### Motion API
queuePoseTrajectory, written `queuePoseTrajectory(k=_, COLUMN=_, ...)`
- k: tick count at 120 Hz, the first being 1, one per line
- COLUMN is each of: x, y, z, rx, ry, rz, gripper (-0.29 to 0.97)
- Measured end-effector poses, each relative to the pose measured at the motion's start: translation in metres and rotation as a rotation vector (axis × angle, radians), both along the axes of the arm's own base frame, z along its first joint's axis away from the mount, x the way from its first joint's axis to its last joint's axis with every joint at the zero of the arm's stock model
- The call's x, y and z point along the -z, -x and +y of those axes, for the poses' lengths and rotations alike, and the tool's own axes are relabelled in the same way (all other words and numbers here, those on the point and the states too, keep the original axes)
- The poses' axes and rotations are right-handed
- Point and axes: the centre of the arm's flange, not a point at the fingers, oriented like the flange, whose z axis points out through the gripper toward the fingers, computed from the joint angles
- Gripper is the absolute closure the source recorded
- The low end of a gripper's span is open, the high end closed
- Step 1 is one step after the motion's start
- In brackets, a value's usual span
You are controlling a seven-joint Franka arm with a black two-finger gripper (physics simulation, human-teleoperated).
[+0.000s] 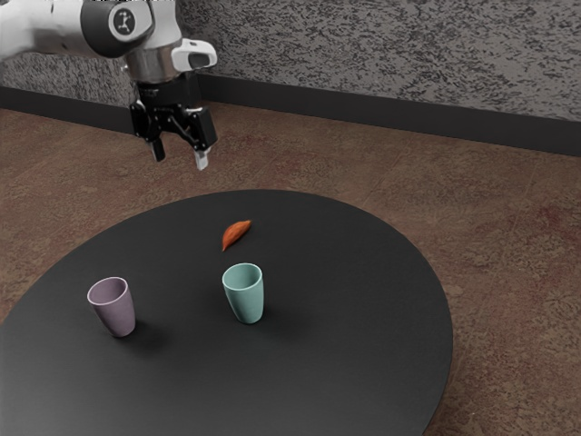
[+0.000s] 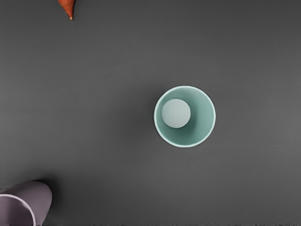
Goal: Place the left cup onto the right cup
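Above the far side of the surface, at the exterior view's upper left: my pincer (image 1: 180,156), black, two fingers pointing down and spread apart, nothing between them, hanging high and well apart from every item listed below. Item one: surface (image 1: 363,300), round, matte black, carrying three things. Item two: mauve cup (image 1: 113,306), upright, mouth open upward, standing toward the exterior view's left and about midway between front and back; this is the cup I am to move, and it sits on the surface untouched. From the wrist camera I see the mauve cup (image 2: 21,205) in part, rim and one side of the wall. Item three: teal cup (image 1: 243,292), upright, mouth open upward, near the middle of the surface, to the exterior view's right of the mauve cup and apart from it, with bare surface between the two. From the wrist camera the teal cup (image 2: 185,116) is seen from almost straight overhead, a round rim with a pale flat bottom inside and nothing in it. Item four: small orange piece (image 1: 236,233), tapered to a point, lying flat behind the teal cup, close to it but not touching; its pointed tip (image 2: 67,8) shows from the wrist camera. Surroundings: brown mottled floor (image 1: 508,236); grey speckled wall (image 1: 408,45) with a dark skirting at its foot.
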Motion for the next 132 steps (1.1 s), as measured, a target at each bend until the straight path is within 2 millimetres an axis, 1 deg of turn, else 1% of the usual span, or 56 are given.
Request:
queuePoseTrajectory(k=10, x=0.01, y=0.005, z=0.003, rx=-0.009, ry=0.001, rz=0.018, gripper=0.0)
queuePoseTrajectory(k=32, x=0.045, y=0.019, z=0.021, rx=-0.048, ry=0.012, rz=0.09, gripper=0.0)
queuePoseTrajectory(k=46, x=0.071, y=0.031, z=0.035, rx=-0.079, ry=0.015, rz=0.119, gripper=0.01)
queuePoseTrajectory(k=54, x=0.089, y=0.037, z=0.043, rx=-0.097, ry=0.016, rz=0.13, gripper=0.03)
queuePoseTrajectory(k=74, x=0.134, y=0.047, z=0.062, rx=-0.139, ry=0.017, rz=0.139, gripper=0.1)
queuePoseTrajectory(k=81, x=0.146, y=0.052, z=0.068, rx=-0.153, ry=0.017, rz=0.133, gripper=0.13)
queuePoseTrajectory(k=117, x=0.189, y=0.076, z=0.099, rx=-0.222, ry=0.015, rz=0.098, gripper=0.22)
queuePoseTrajectory(k=132, x=0.202, y=0.084, z=0.111, rx=-0.247, ry=0.013, rz=0.083, gripper=0.25)
